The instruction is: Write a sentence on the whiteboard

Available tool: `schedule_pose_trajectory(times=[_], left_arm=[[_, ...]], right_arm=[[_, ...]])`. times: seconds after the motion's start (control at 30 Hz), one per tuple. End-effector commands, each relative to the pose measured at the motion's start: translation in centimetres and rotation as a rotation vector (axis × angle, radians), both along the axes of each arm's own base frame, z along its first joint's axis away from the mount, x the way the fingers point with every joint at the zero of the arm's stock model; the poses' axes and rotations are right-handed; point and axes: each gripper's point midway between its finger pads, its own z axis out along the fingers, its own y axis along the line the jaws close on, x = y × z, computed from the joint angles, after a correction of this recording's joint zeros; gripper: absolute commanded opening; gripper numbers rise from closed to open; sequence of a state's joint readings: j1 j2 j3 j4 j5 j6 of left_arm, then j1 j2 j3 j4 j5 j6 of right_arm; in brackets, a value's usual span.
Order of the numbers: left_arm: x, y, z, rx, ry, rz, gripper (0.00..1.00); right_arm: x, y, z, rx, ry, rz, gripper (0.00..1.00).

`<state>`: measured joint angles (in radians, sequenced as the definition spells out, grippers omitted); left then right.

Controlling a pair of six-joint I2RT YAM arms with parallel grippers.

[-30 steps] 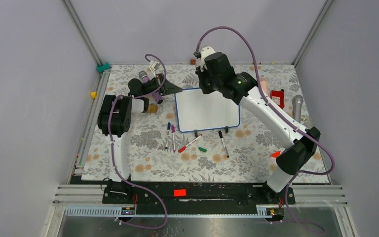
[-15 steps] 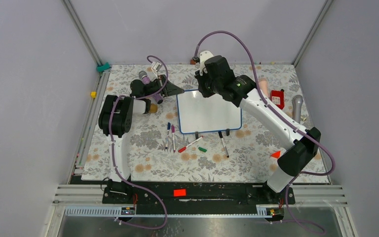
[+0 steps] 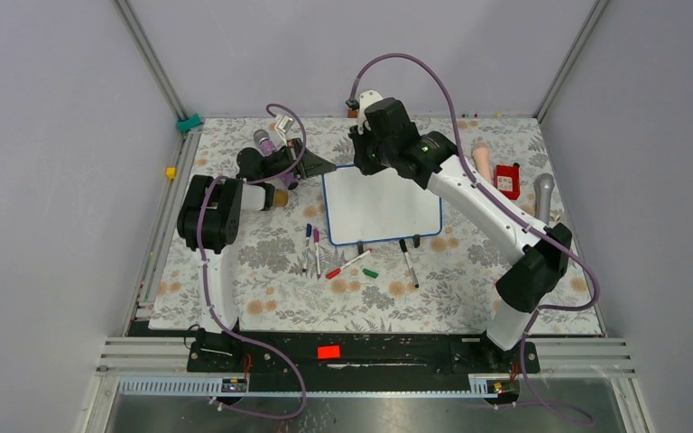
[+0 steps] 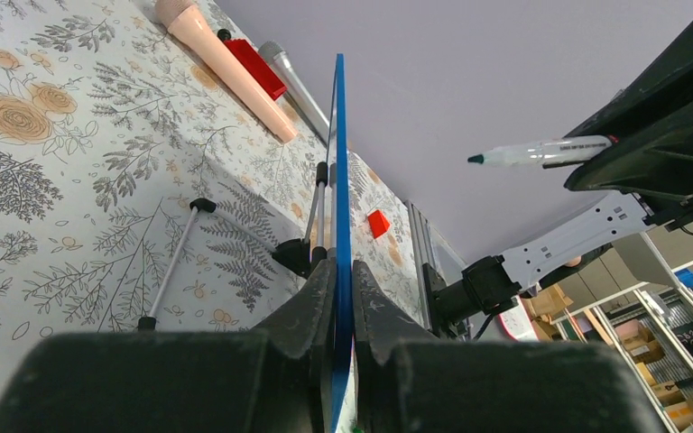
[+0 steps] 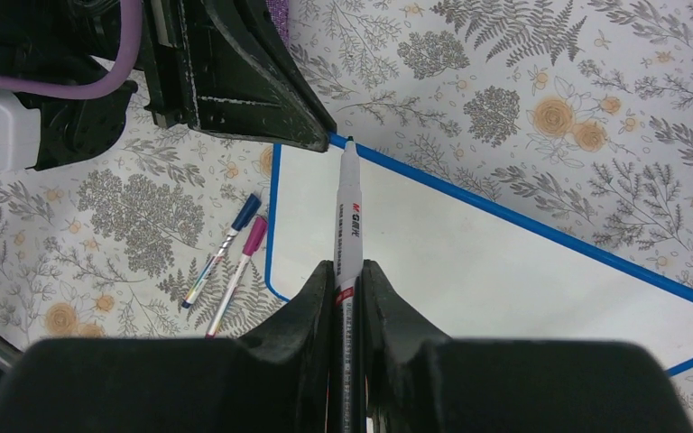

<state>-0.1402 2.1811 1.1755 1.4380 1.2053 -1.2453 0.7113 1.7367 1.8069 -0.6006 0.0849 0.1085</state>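
The whiteboard [image 3: 381,206] has a thin blue frame and is held up above the floral cloth, its white face blank; no green sentence shows on it. My left gripper [image 3: 320,165] is shut on the board's far left corner; the left wrist view shows the blue edge [image 4: 336,180] pinched between the jaws of the left gripper [image 4: 341,271]. My right gripper [image 3: 361,158] is shut on a white marker [image 5: 349,216] with a dark green tip. The tip is right by the board's far left corner [image 5: 469,262], close to the left fingers [image 5: 253,81]. The marker also shows in the left wrist view [image 4: 541,152].
Loose pens [image 3: 311,248], a red pen [image 3: 347,263], a green cap [image 3: 371,272] and a black marker [image 3: 409,262] lie in front of the board. A pink stick [image 3: 482,159], a red box [image 3: 507,179] and a grey microphone [image 3: 544,194] lie at the right.
My right arm has moved only slightly, with the marker tip near the board's far left corner. The board has shifted slightly right. The left gripper still holds it.
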Motion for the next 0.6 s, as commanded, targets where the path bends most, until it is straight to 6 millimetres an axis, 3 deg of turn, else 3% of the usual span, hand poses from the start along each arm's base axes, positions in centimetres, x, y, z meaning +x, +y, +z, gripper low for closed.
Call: schedule_pose_trajectory(times=[0.0, 0.27, 0.57], left_arm=[[-2.3, -1.1, 1.2, 0.016, -0.08, -0.073, 0.0], [-2.0, -1.2, 0.7, 0.013, -0.062, -0.068, 0.0], [-2.1, -0.7, 0.4, 0.017, -0.053, -0.065, 0.0]], right_arm=[[-0.6, 1.6, 1.4, 0.028, -0.013, 0.017, 0.0], [-3.3, 2.4, -1.4, -0.088, 0.008, 0.042, 0.0], [-3.3, 2.2, -2.2, -0.149, 0.016, 0.017, 0.0]])
